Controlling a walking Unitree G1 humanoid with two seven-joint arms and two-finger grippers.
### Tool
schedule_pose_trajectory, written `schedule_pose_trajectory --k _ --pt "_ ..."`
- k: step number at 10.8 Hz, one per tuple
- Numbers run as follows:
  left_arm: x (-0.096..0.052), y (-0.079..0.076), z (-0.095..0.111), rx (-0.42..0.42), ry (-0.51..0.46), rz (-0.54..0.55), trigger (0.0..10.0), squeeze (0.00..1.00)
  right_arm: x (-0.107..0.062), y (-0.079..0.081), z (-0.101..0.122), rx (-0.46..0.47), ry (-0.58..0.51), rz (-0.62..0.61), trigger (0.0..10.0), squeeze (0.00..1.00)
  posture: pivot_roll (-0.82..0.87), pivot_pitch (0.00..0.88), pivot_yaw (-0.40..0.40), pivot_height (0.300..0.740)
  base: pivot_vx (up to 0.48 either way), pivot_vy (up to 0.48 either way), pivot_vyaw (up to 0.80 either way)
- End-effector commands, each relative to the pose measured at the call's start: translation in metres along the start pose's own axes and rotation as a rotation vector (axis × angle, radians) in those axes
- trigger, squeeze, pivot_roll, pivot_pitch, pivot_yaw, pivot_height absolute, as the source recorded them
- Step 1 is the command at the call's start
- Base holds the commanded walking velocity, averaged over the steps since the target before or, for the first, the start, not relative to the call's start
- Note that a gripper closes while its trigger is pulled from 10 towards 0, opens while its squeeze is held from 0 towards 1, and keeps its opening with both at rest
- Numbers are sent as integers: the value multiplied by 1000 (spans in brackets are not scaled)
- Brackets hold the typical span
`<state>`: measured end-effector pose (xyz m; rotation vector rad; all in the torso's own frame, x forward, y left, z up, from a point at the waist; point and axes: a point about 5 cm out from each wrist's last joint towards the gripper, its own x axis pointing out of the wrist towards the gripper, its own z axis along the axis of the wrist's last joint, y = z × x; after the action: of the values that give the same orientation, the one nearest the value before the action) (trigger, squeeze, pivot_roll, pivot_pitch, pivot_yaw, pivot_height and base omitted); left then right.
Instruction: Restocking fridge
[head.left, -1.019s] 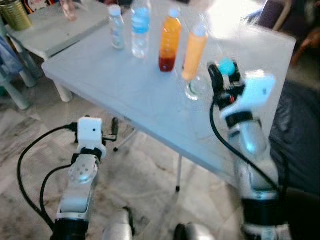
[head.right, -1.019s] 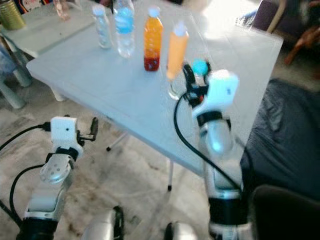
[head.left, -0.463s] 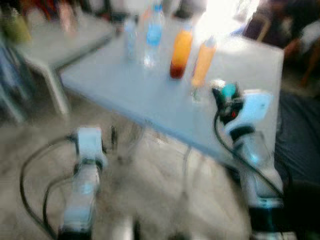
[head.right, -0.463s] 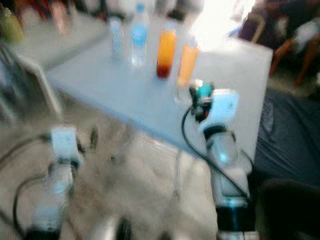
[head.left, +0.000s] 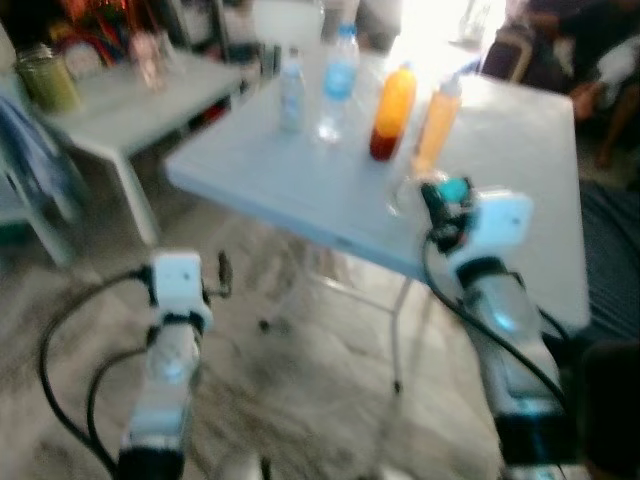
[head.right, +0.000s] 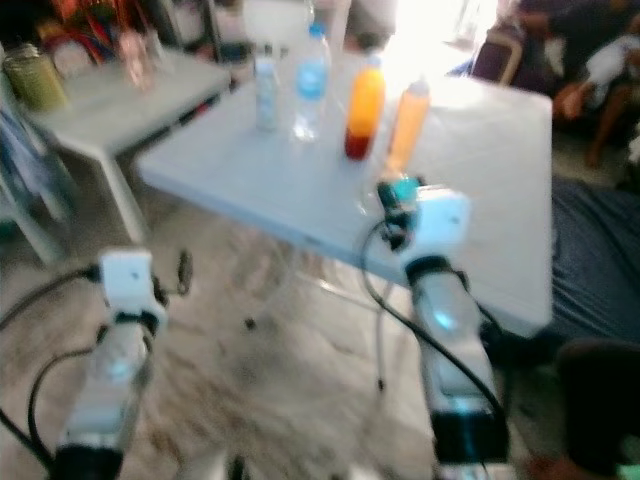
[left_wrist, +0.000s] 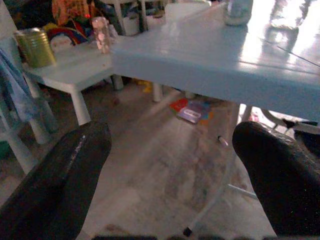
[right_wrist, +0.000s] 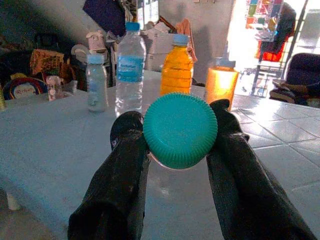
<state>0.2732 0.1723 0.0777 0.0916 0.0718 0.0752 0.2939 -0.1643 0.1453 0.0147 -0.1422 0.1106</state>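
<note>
Fingers (right_wrist: 122, 165) of the right gripper (right_wrist: 180, 131) pinch a bottle by its teal cap (right_wrist: 180, 129), held low over the table (head.left: 300, 180). Beyond it stand four more bottles: an orange one (right_wrist: 220, 81) nearest, another orange (right_wrist: 176, 65), a tall water bottle (right_wrist: 129, 67), a small clear one (right_wrist: 96, 82). Left gripper (left_wrist: 170, 170) is held in front of the table edge, fingers spread wide. A side table (head.left: 120, 110) carries a green tin (head.left: 45, 80).

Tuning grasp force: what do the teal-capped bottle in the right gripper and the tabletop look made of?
Bottle: ribbed teal cap looks like moulded matte plastic; the body seen in the head view looks clear, probably thin plastic, though blur leaves that open. Right gripper fingers clamp the cap. Table: pale blue, smooth and semi-glossy with seam lines and reflections, likely moulded plastic or painted panels.
</note>
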Motion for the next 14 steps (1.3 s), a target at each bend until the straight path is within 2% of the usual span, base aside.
schedule_pose_trajectory --k 1,2,4,6,8,12,14 --pt "2 8 0 29 -6 14 10000 0 -4 18 -13 30 46 91 10000 0 125 22 -65 740 0 480 681" --pt "3 6 -1 34 -8 17 10000 0 -3 20 -11 0 20 96 10000 0 126 21 -67 740 0 409 800" --pt "-1 -4 -5 37 -2 -16 10000 0 1 24 -10 -1 9 138 10000 0 123 10 -60 740 0 480 800" --pt "2 -7 2 34 -59 -44 10000 0 3 26 -7 -10 -21 156 10000 0 125 9 -61 740 0 178 800" --pt "4 -4 1 43 -50 -17 10000 0 2 29 -9 -7 -21 181 10000 0 125 7 -61 740 0 0 800" --pt "-19 20 -23 99 -4 35 10000 0 -12 21 -25 -6 20 140 10000 0 125 0 -58 740 0 0 800" --pt "-14 20 -18 111 -30 44 10000 0 -13 24 -28 -8 28 151 10000 0 126 3 -64 740 0 0 800"
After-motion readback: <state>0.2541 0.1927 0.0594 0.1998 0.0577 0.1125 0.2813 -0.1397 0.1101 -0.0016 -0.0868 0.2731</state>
